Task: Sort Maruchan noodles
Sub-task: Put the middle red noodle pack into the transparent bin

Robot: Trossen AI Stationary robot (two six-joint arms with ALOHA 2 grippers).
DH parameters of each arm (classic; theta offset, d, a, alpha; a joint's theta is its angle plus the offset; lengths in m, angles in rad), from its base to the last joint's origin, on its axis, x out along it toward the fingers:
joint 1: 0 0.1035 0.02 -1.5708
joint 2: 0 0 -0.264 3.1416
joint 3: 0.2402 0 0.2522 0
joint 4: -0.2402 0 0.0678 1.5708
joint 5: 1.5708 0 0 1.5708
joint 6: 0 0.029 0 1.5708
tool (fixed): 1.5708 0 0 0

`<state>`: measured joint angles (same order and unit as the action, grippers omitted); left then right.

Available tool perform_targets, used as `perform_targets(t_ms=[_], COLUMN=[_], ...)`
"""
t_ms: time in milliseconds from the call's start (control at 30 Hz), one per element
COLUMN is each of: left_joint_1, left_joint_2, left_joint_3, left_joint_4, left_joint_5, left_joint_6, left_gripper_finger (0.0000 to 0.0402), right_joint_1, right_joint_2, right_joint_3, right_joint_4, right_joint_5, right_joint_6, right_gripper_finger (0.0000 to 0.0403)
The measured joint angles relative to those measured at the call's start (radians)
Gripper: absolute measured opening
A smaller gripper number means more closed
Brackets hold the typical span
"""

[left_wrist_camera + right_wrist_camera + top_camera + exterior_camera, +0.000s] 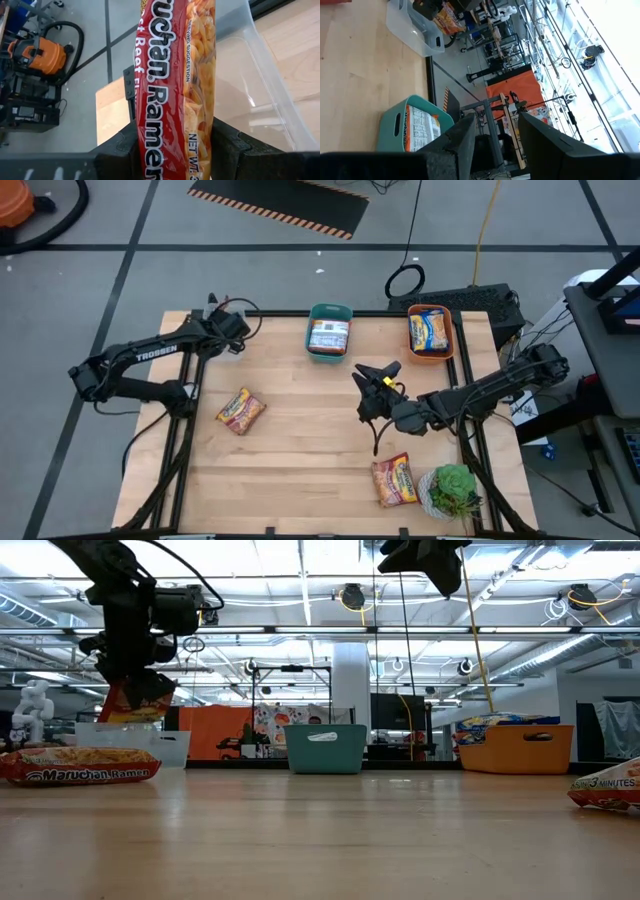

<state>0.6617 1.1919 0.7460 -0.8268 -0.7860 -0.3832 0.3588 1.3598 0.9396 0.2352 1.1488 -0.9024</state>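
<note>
We noted the left gripper (175,150) raised over the clear bin (250,85) at the worktop's (310,450) far left corner, jaws clamped on a red-orange Maruchan packet (175,75) hanging above the bin, not yet released. The right gripper (492,135) hung high over mid-worktop, jaws parted and empty. The teal bin (329,330) already held a orange-white packet (328,337); the orange bin (430,332) held an orange-yellow packet (429,330). Two packets lay loose on the worktop: one on the left (240,411), one near the front right (395,480) just beside the potted plant (452,490). We judged sorting past halfway, with the held packet to drop and two left to fetch
</note>
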Motion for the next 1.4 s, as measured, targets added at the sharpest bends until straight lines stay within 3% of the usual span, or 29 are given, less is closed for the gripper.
perform_targets(t_ms=[400, 767, 1067, 1400], left_joint_1=[0.0, 0.0, -0.006, -0.093], left_joint_2=[0.0, 0.0, 0.0, 0.0], left_joint_3=[0.0, 0.0, 0.0, 0.0], left_joint_4=[-0.011, -0.007, -0.003, 0.017], left_joint_5=[0.031, 0.031, 0.089, 0.132], left_joint_6=[0.007, 0.004, 0.013, 0.032], left_gripper_finger=[0.0165, 0.0264, 0.0269, 0.0269], right_joint_1=[0.0, 0.0, 0.0, 0.0], right_joint_2=[0.0, 0.0, 0.0, 0.0], right_joint_3=[0.0, 0.0, 0.0, 0.0], right_joint_4=[0.0, 0.0, 0.0, 0.0], right_joint_5=[0.0, 0.0, 0.0, 0.0], right_joint_6=[0.0, 0.0, 0.01, 0.008], right_gripper_finger=[0.0146, 0.0146, 0.0146, 0.0146])
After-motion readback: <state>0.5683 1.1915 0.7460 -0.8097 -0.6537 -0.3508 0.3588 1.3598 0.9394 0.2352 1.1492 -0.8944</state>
